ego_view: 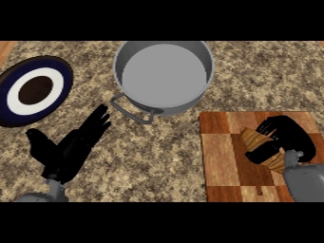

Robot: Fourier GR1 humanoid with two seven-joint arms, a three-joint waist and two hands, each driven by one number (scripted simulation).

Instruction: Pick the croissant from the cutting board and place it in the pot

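- Pot [163, 76] in the upper middle of the head view; round, smooth grey metal with a thin rim; its inside shows only a flat grey floor; a looped handle [130, 110] sticks out at its lower left
- Plate [30, 91] at the upper left, well apart from the pot; round and glossy, with a dark blue rim, a white ring and a dark brown centre; its face is bare
- Cutting board [224, 161] at the lower right; rectangular, in a chequer of light and reddish-brown wood blocks; its upper left corner lies near the pot's base
- Croissant [252, 137] around the middle of the board; golden brown and ridged; only parts of it show, beside and beneath the fingers
- Right hand [290, 135] over the board, black fingers and thumb curled round the croissant, pinching it; its grey forearm enters from the lower right edge
- Left hand [70, 147] at the lower left, fingers straight and close together, pointing to the upper right, thumb spread out to the left; it holds nothing
- Counter [157, 161] under everything; speckled beige and brown stone; plain wood strips show at both upper corners
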